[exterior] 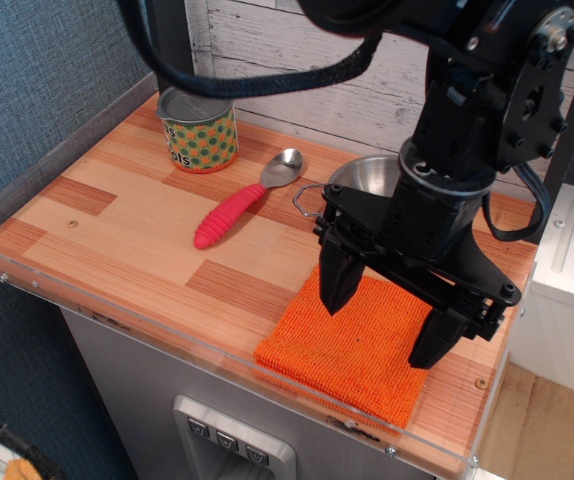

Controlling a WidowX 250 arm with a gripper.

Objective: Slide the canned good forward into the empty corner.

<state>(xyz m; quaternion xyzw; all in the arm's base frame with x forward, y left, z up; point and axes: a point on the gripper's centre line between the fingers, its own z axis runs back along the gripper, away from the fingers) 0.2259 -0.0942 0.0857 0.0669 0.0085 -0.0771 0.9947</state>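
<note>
Can (198, 131) sits at the counter's far edge; corner (42, 235) well apart; gripper (389, 318) spread wide, holding nothing, over cloth (352, 345).

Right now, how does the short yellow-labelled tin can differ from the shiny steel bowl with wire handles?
The short yellow-labelled tin can wears a paper label dotted orange and green; the shiny steel bowl is bare metal. The can stands mostly in view at the back left of the counter, while the bowl sits back right, largely hidden behind the black gripper. The can is closed by a silver lid; the bowl is open-topped. Both are round, metal and upright.
</note>
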